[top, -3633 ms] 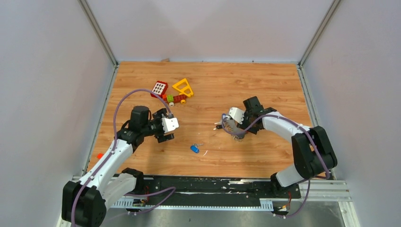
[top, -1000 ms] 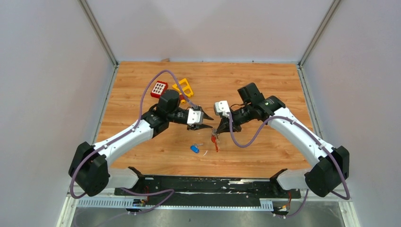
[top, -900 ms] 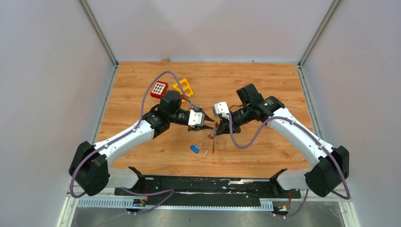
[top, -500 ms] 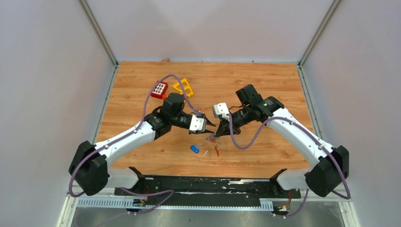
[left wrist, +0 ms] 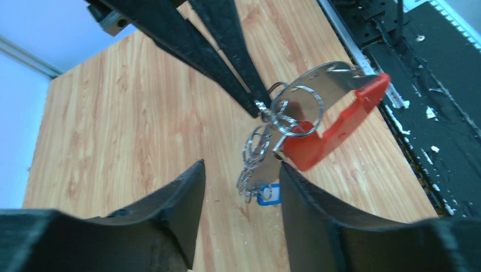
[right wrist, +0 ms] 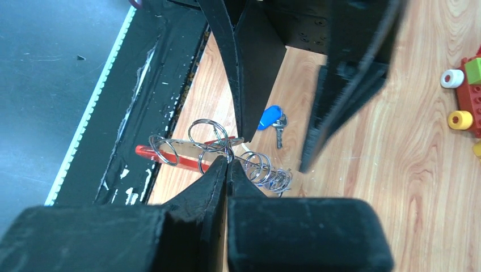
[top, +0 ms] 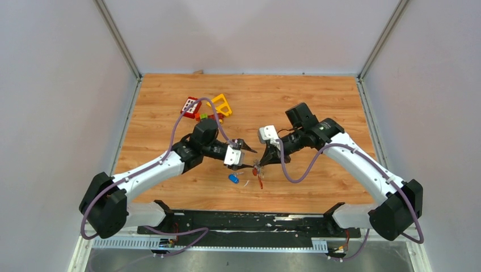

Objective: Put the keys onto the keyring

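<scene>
right gripper (right wrist: 227, 161) pinching keyring (right wrist: 187, 148) — sharp from wrists, blurred overhead

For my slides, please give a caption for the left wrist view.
The right gripper pinches the keyring aloft; the open left gripper faces it, a blue key on the table below.

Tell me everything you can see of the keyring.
The keyring hangs above the table, pinched at its silver split rings by the shut right gripper. It has a curved red plastic body with a flat silver metal strip, several linked rings and a short dangling chain of small rings. The open left gripper sits close, apparently not touching it.
</scene>
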{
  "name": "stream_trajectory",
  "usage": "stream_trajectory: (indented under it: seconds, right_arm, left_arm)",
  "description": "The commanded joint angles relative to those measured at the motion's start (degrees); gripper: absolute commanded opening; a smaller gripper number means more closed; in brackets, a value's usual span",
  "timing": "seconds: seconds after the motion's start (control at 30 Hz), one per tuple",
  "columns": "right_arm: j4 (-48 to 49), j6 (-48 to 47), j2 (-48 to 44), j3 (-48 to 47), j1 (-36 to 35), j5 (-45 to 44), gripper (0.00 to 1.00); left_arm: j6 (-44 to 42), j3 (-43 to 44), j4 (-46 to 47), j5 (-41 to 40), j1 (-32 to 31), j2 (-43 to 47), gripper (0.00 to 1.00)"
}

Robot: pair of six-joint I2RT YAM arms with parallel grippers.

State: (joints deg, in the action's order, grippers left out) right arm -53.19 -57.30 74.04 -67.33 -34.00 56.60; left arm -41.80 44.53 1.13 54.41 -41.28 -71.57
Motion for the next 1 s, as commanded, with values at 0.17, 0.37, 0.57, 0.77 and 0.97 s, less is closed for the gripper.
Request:
stream_trajectory:
  seconds: [0.17, 0.37, 0.57, 0.77, 0.97]
  right_arm:
    - [-5.5, -6.1, 1.5, -2.9, -0.5, 8.4, 0.00]
    - [-6.1, -6.9, 1.4, -3.0, -1.1, 9.3, 0.00]
    - [-6.5, -7.3, 0.6, -2.8, -1.3, 9.8, 0.00]
    - [-6.7, -7.7, 0.2, -2.3, -1.3, 9.6, 0.00]
    - [-7.1, -8.2, -0.3, -1.9, -1.3, 8.6, 0.00]
  left_arm:
    - [-22.8, 8.3, -15.3, 1.9, -0.4, -4.1, 0.75]
    - [-38.7, 13.6, -28.2, 5.9, -0.5, -9.4, 0.76]
    - [-49.2, 17.5, -38.7, 8.9, -2.1, -14.0, 0.75]
    - [-53.9, 22.1, -47.4, 10.5, -4.6, -18.4, 0.69]
    - [-51.5, 23.3, -48.3, 9.9, -5.1, -19.6, 0.37]
